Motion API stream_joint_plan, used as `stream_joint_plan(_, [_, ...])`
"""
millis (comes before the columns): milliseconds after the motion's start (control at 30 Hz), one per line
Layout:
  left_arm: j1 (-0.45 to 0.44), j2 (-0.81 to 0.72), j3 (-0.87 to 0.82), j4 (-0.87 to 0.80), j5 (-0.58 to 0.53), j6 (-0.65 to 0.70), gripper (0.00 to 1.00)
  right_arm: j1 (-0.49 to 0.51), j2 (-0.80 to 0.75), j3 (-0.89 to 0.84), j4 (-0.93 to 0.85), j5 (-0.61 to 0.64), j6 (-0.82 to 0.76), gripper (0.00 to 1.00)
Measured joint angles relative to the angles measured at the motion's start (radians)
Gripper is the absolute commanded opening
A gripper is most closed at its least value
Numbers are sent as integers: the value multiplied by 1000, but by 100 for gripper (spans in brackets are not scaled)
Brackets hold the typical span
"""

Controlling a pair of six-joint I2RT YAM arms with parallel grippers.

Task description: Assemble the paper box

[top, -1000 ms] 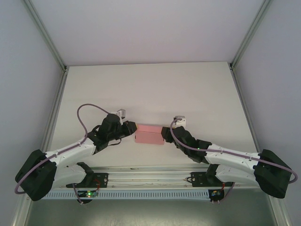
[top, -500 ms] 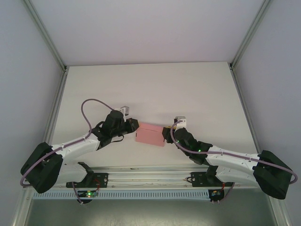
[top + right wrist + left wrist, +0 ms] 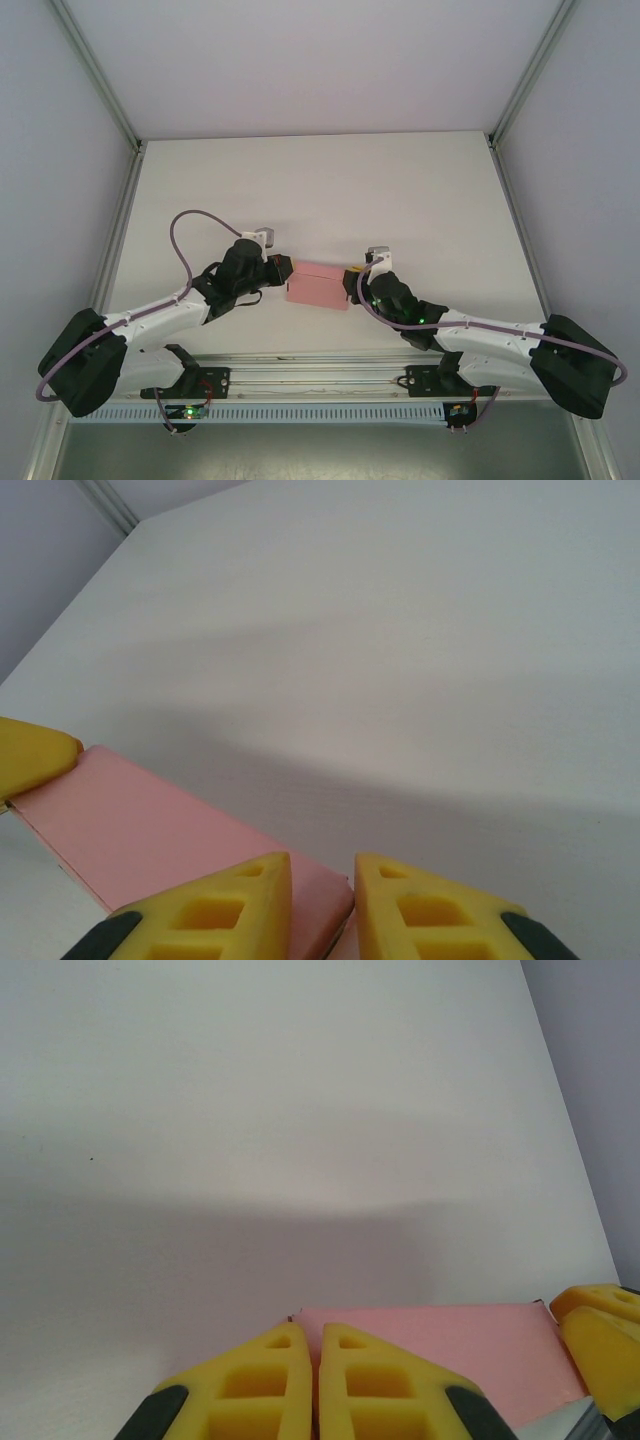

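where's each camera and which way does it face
Top external: above, behind the bases, looking down on the table; both arms, left gripper and right gripper flanking the paper box.
Left wrist: left arm, facing over its yellow fingers along the box.
Right wrist: right arm, facing oppositely over its fingers.
Shared: both wrist views show the box and the other gripper.

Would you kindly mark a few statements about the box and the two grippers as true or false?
1. The paper box is pink. True.
2. It lies between the left gripper and the right gripper. True.
3. The left fingers are spread wide. False: they are almost touching each other.
4. The paper box is at the far edge. False: it is over the near half of the table.
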State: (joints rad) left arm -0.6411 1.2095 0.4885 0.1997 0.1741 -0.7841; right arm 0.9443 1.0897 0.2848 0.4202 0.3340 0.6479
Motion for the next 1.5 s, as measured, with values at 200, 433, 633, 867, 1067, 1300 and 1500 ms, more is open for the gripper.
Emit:
stream_joint_plan(200, [-7,-1,0,0,-14,5,0,1,-6,-5,8,-7,-20,20])
stream_joint_plan(433, [-20,-11,0,-12,-19,14,0,3,-56,-23,-19,-37,-20,19])
stream_joint_plan(633, [-37,-37,-5,-40,-27,24,16,9,-82,-28,-43,-52,-27,22])
stream_joint_plan(867, [-45,-69,-5,-104,-31,34,42,23,-83,-13,-77,-45,-36,27])
stream_joint_plan(1067, [-55,-106,30,-225,-32,51,49,45,-83,23,-145,-36,-54,33])
stream_joint_plan(1300, [-80,-158,56,-372,4,84,75,56,-89,73,-233,-36,-70,47])
stream_joint_plan(1500, [-85,-201,106,-447,-23,105,100,61,-101,108,-322,-36,-95,50])
